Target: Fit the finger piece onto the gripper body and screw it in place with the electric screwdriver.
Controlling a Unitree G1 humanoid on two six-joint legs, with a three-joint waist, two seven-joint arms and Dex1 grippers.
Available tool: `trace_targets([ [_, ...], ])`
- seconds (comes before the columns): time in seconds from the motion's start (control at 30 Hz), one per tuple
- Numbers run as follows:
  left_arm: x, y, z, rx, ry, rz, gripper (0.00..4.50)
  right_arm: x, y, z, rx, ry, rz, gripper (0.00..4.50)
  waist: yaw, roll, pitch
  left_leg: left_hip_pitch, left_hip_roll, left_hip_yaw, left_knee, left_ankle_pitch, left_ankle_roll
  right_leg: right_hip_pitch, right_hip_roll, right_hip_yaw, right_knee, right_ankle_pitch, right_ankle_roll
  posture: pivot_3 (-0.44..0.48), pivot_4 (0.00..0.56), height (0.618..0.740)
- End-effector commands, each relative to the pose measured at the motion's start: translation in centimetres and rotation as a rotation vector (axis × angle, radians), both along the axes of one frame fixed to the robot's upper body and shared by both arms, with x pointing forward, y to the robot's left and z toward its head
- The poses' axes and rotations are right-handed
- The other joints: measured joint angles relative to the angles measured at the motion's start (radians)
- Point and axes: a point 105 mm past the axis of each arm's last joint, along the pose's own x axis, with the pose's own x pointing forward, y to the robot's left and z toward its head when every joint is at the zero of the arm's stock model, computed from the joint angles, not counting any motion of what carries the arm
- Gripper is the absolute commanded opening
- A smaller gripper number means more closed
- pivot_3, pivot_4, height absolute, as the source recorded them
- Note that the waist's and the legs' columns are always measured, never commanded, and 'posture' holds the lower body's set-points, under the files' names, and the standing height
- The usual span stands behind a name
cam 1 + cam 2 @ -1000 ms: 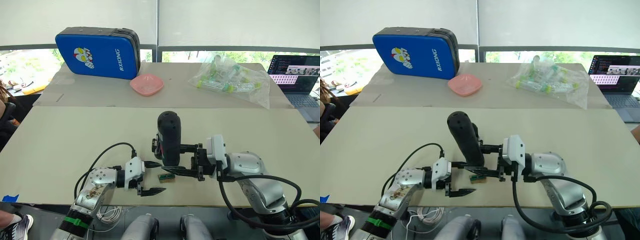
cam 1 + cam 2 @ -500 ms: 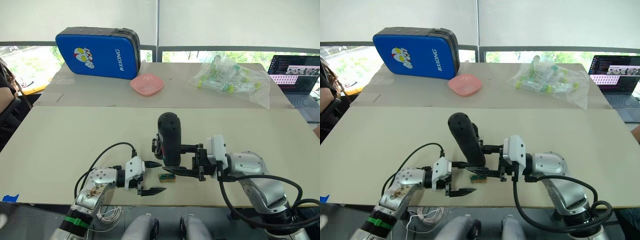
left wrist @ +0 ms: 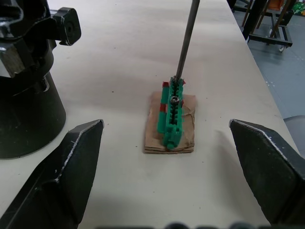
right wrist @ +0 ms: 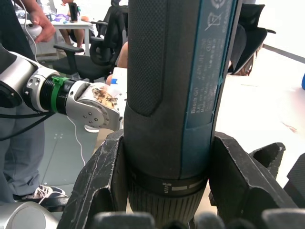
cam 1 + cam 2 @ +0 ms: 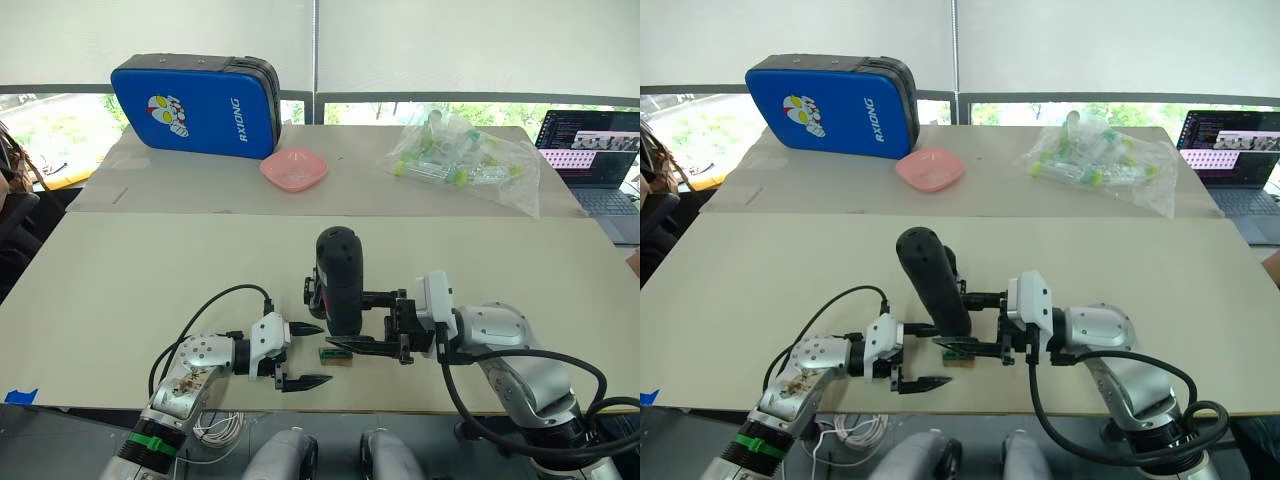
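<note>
My right gripper (image 5: 342,322) is shut on the electric screwdriver (image 5: 338,275), a thick black cylinder held upright over the table's front middle. Its thin metal bit (image 3: 188,38) points down onto a green screw strip (image 3: 171,112) lying on a scrap of cardboard (image 5: 334,353). The gripper body (image 3: 26,105), a chunky black block with a rounded base, stands just behind the screwdriver. My left gripper (image 5: 322,353) is open, low over the table to the left of the strip, its fingers (image 3: 71,167) apart and holding nothing. The finger piece is hidden.
At the back stand a blue case (image 5: 195,105), a pink dish (image 5: 294,168) and a clear bag of tubes (image 5: 460,160). A laptop (image 5: 595,150) sits at the far right. A person (image 5: 8,180) is at the left edge.
</note>
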Motion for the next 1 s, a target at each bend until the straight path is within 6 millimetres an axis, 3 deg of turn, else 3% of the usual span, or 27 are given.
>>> trace_targets([
  [0.03, -0.91, -0.47, -1.15, 0.012, 0.060, -0.023, 4.50, -0.87, 0.02, 1.53, 0.041, -0.046, 0.036, 1.96, 0.000, 0.000, 0.000, 0.000, 0.000, 0.000, 0.000, 0.000, 0.000, 0.000, 0.000, 0.000, 0.000, 0.000, 0.000, 0.000, 0.150, 0.740],
  [1.0, -1.04, -0.38, -1.46, 0.018, 0.064, -0.022, 4.50, -1.04, -0.58, 0.97, 0.013, 0.002, 0.051, 1.96, 0.000, 0.000, 0.000, 0.000, 0.000, 0.000, 0.000, 0.000, 0.000, 0.000, 0.000, 0.000, 0.000, 0.000, 0.000, 0.000, 0.150, 0.740],
])
